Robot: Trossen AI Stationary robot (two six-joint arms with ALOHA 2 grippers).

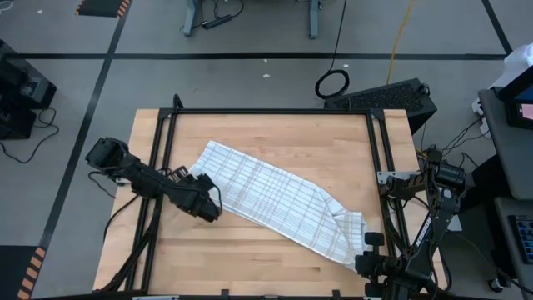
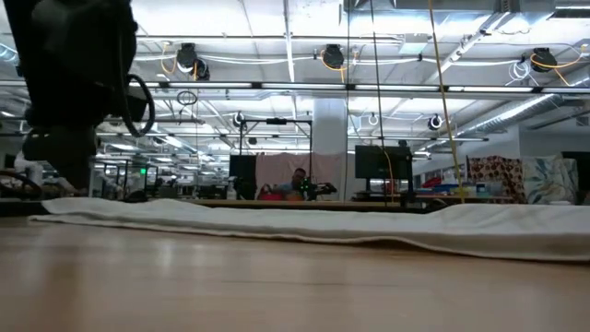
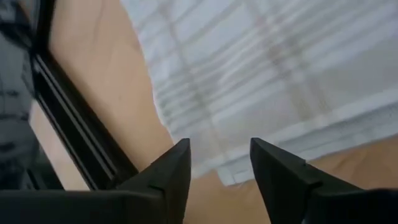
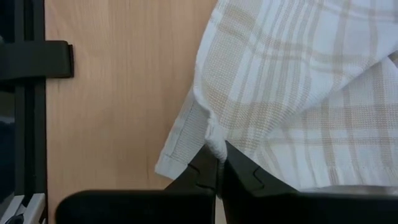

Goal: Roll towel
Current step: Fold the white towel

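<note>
Rolling has not begun, by the look of it: the towel lies spread flat and slantwise across the table, no turn of cloth wound up yet, so the whole roll is left to do. The left gripper hangs parted over the towel's near corner, hem between its fingers, gripping nothing; the right gripper is clenched on a pinch of the opposite corner.
</note>
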